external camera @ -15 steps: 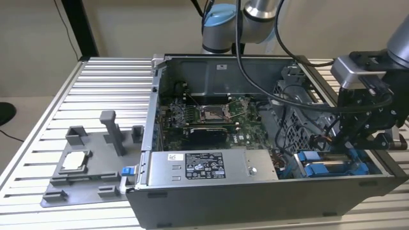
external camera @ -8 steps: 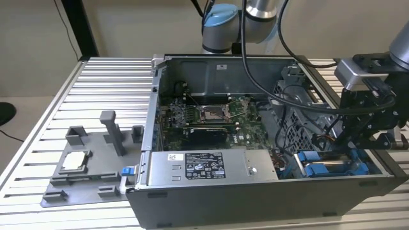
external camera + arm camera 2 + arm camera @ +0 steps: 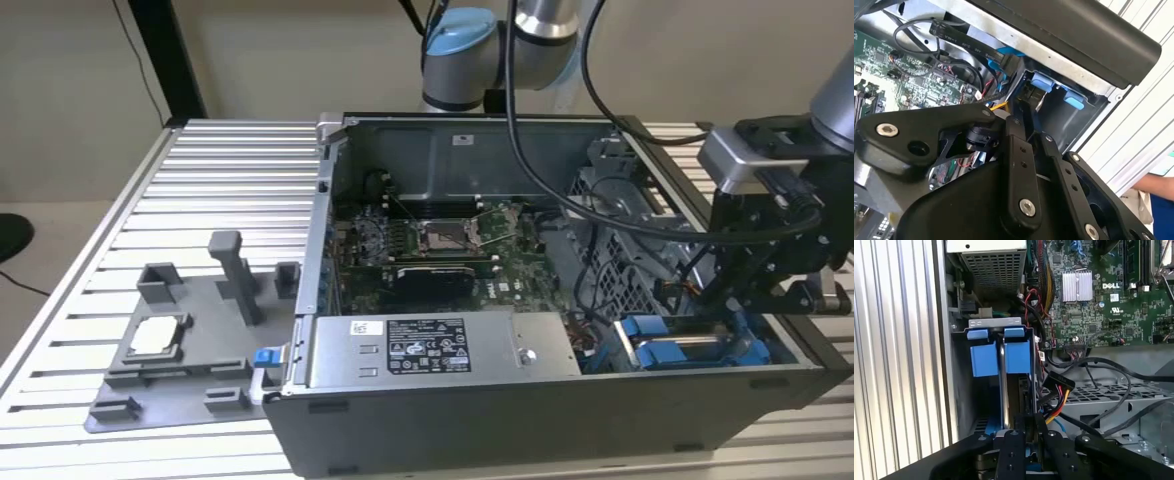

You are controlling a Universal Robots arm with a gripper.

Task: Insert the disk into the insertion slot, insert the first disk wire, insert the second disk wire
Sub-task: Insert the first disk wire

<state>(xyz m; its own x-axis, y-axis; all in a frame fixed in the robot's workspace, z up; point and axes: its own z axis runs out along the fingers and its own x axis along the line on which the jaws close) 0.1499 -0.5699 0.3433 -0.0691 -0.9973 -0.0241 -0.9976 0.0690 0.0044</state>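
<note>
Gripper (image 3: 1028, 421) hangs over the slot (image 3: 961, 390) in a corner of the computer case (image 3: 534, 420), at the exterior view's right; it is closed. Disk (image 3: 1016, 357) with its blue frame sits inside that slot, beside loose wires (image 3: 1059, 390).

The grey-and-blue jointed robot arm (image 3: 467, 45) stands behind the far edge of the ribbed aluminium tabletop (image 3: 200, 180), its upper links rising out of the exterior view's top. Thick black cables (image 3: 511, 110) loop down from it toward the wrist. The wrist enters at the exterior view's right and carries a silver camera block (image 3: 738, 160). Beneath that hangs the black linkage gripper (image 3: 750, 300), pointing downward near the tabletop's front corner on the exterior view's right. Its dark, bolted body shows in both wrist views.
</note>
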